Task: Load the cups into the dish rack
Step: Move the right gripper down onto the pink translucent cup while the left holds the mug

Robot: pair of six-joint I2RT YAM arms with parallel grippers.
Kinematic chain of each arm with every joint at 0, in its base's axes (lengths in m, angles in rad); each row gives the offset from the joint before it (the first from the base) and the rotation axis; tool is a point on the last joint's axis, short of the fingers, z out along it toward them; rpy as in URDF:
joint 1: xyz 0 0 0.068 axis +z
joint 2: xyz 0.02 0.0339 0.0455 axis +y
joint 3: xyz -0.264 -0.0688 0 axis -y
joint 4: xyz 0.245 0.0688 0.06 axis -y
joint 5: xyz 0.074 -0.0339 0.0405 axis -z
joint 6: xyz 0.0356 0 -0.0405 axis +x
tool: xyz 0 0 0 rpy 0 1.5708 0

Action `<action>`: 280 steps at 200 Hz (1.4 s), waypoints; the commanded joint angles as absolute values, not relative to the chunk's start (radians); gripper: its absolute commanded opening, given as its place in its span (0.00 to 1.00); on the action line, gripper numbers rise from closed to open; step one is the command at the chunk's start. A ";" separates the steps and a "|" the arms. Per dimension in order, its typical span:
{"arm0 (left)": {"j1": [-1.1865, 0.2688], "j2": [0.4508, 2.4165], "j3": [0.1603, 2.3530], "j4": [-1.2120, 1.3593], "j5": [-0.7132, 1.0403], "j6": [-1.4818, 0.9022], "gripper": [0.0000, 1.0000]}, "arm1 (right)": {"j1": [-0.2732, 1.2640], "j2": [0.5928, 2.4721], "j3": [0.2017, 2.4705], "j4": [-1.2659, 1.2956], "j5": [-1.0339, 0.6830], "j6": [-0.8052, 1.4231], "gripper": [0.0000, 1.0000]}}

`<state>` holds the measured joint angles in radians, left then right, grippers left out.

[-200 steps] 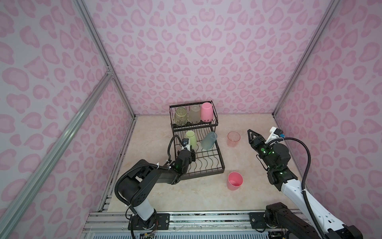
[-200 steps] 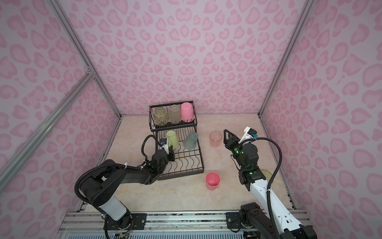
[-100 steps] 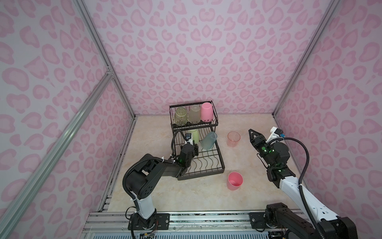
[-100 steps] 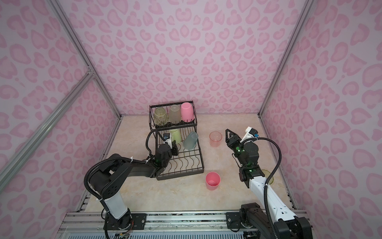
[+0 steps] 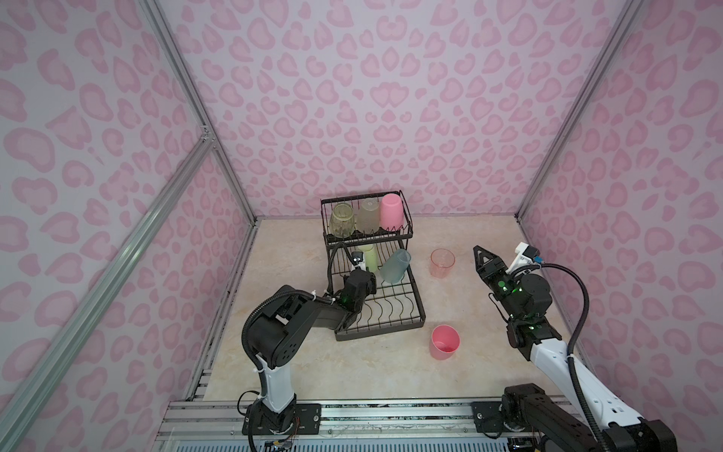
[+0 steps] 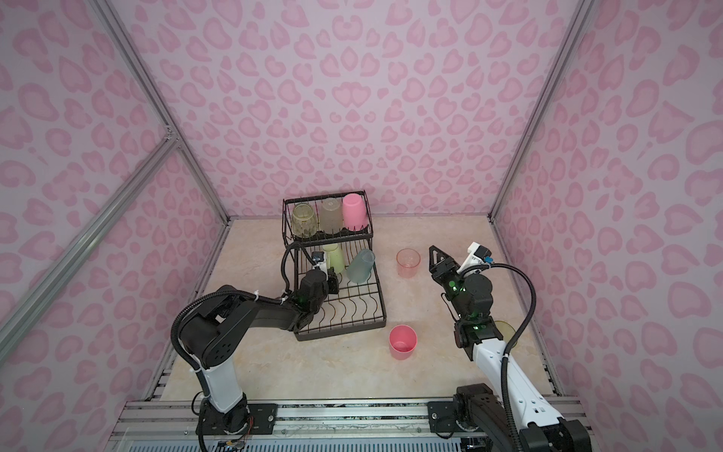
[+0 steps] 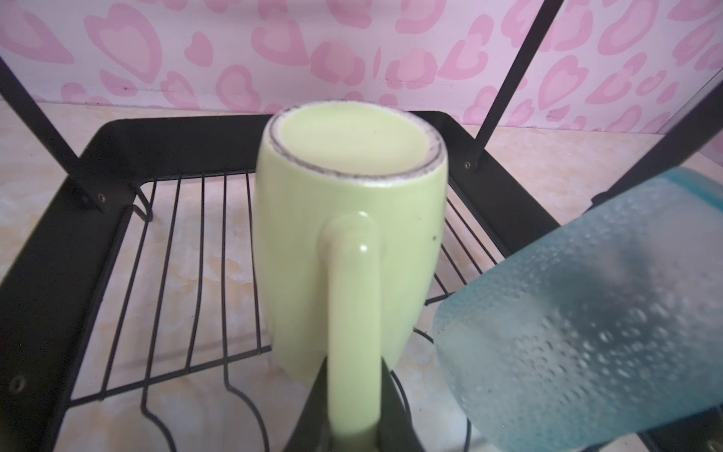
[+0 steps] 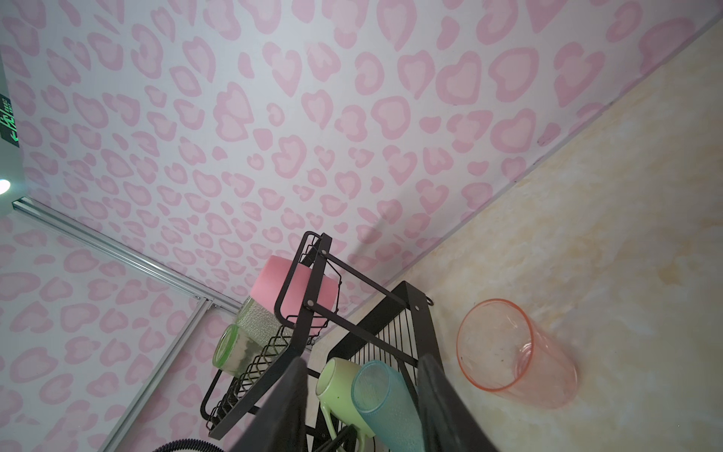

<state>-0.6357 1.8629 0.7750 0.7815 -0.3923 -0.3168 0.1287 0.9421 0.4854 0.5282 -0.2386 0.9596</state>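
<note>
Left gripper [image 7: 354,395] pinches the handle of the green mug [image 7: 344,219], one finger on each side. Mug is bottom-up at the 12 o'clock end of the dish rack [image 5: 381,334] lower tray, handle toward 6 o'clock. Can't tell if its rim sits on the wires. Teal cup [image 5: 396,266] is just beside it at 3 o'clock, tilted.

Upper basket, 9 to 3 o'clock: yellow-green cup [image 5: 342,221], grey cup [image 5: 367,217], pink cup [image 5: 392,213], bottoms up.

On the table [image 5: 313,371]: clear orange cup [image 5: 442,263] upright at the rack's 3 o'clock, loose pink cup [image 5: 445,341] upright off the tray's 4 o'clock corner.

Right gripper [image 5: 483,256] is spread, nothing between its fingers. It hangs at 3 o'clock of the orange cup, apart from it.
</note>
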 commanded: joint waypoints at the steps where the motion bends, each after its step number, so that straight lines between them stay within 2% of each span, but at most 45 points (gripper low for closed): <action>1: -0.635 1.873 0.805 0.775 -0.403 -0.338 0.13 | 0.128 0.940 0.477 0.538 -0.229 0.938 0.46; 55: -0.609 1.916 0.830 0.708 -0.355 -0.394 0.19 | 0.129 0.909 0.485 0.457 -0.221 0.893 0.46; 106: -0.607 1.920 0.853 0.685 -0.343 -0.394 0.26 | 0.130 0.916 0.540 0.263 -0.223 0.833 0.45; 123: -0.607 1.921 0.853 0.682 -0.336 -0.397 0.35 | 0.129 0.932 0.565 0.196 -0.221 0.809 0.45; 127: -0.607 1.921 0.852 0.681 -0.335 -0.397 0.41 | 0.129 0.939 0.573 0.177 -0.220 0.800 0.45; 153: -0.607 1.912 0.842 0.689 -0.321 -0.397 0.56 | 0.131 1.002 0.632 0.060 -0.230 0.738 0.45; 167: -0.610 1.902 0.824 0.708 -0.306 -0.395 0.68 | 0.134 1.043 0.659 0.007 -0.233 0.704 0.45; 184: -0.611 1.889 0.812 0.716 -0.301 -0.388 0.75 | 0.143 1.082 0.681 -0.036 -0.227 0.676 0.45; 239: -0.617 1.843 0.761 0.753 -0.280 -0.359 0.87 | 0.205 1.263 0.830 -0.187 -0.124 0.578 0.45; 280: -0.627 1.826 0.764 0.756 -0.261 -0.330 0.91 | 0.219 1.417 0.940 -0.234 -0.109 0.574 0.44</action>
<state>-0.6220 1.8454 0.7635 0.7162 -0.2832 -0.3592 0.2123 1.3563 0.8940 -0.1818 -0.1490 0.5964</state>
